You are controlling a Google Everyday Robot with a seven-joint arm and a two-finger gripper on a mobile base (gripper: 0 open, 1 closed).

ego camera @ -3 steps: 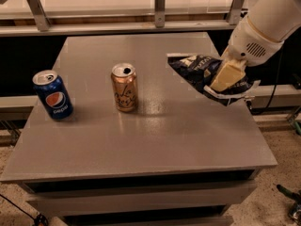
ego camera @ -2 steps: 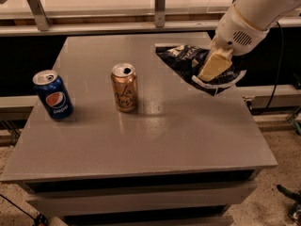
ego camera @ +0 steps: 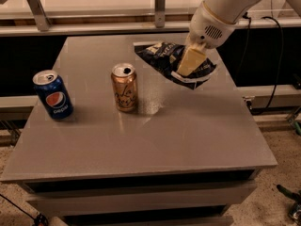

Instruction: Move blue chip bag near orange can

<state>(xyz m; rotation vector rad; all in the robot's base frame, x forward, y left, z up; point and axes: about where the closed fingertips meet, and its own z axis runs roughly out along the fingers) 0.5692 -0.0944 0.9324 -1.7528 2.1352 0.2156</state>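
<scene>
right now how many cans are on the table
2. The orange can stands left of the table's centre; the blue Pepsi can near its left edge. The gripper, shut on the blue chip bag, is above the table's right rear. None looks hidden.

A grey table [ego camera: 188, 140] filled most of the view, with 2 stacked ledges along its front edge. 1 blue Pepsi can [ego camera: 52, 94] stood upright near the table's left edge, its top opened. Behind the table ran a pale rail [ego camera: 94, 28] carrying 2 metal posts [ego camera: 160, 4]. A black cable [ego camera: 278, 55] hung at the right, above a speckled floor [ego camera: 270, 208]. The gripper [ego camera: 190, 62] hung over the table's far right part.
</scene>
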